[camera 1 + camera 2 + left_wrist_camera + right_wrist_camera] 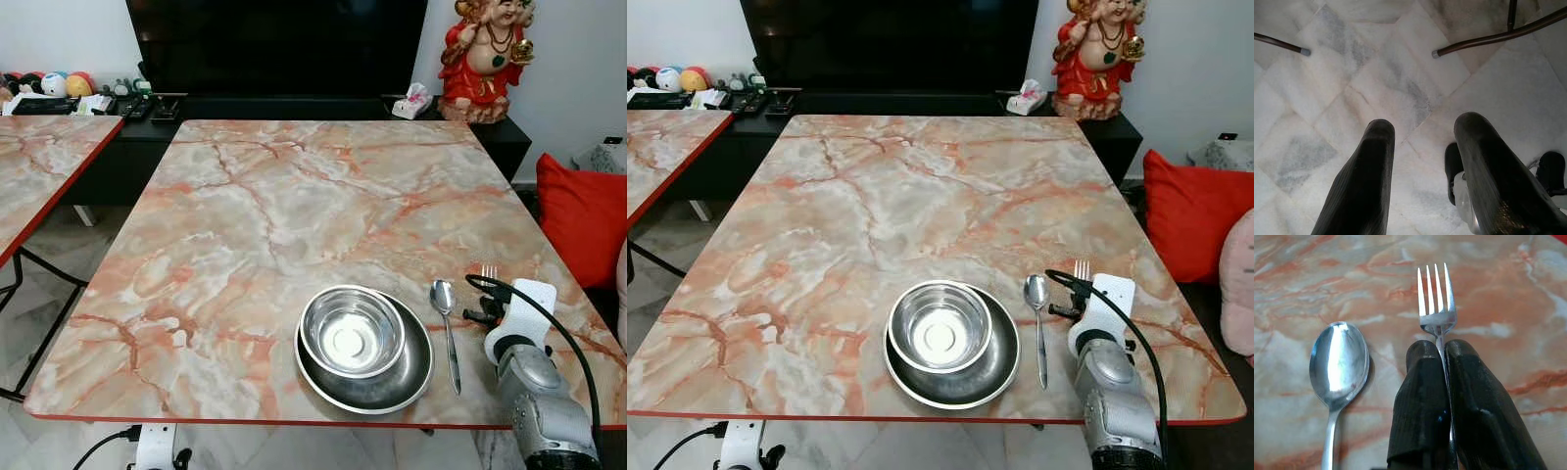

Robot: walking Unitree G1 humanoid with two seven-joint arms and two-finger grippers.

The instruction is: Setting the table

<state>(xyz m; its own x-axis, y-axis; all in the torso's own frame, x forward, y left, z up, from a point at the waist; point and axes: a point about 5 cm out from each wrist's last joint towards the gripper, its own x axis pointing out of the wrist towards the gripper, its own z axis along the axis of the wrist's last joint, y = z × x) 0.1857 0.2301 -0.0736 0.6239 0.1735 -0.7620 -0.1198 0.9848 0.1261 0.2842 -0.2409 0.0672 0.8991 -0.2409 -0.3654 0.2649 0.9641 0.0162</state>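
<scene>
Head view: we've got the bowl [352, 331] on its plate [392, 384], spoon [446, 323] just right of it.
Right wrist: right gripper [1444, 355] pinching the fork [1435, 301] beside the spoon; lower it flat, parallel.
Left wrist: left gripper [1422, 147] spread, idle over the floor [1381, 73].

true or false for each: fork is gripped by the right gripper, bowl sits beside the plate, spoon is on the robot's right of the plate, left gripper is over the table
1. The right gripper is shut on the fork: true.
2. The bowl sits beside the plate: false, it sits in the plate.
3. The spoon lies on the robot's right of the plate: true.
4. The left gripper is over the table: false, it hangs open over the tiled floor.
</scene>
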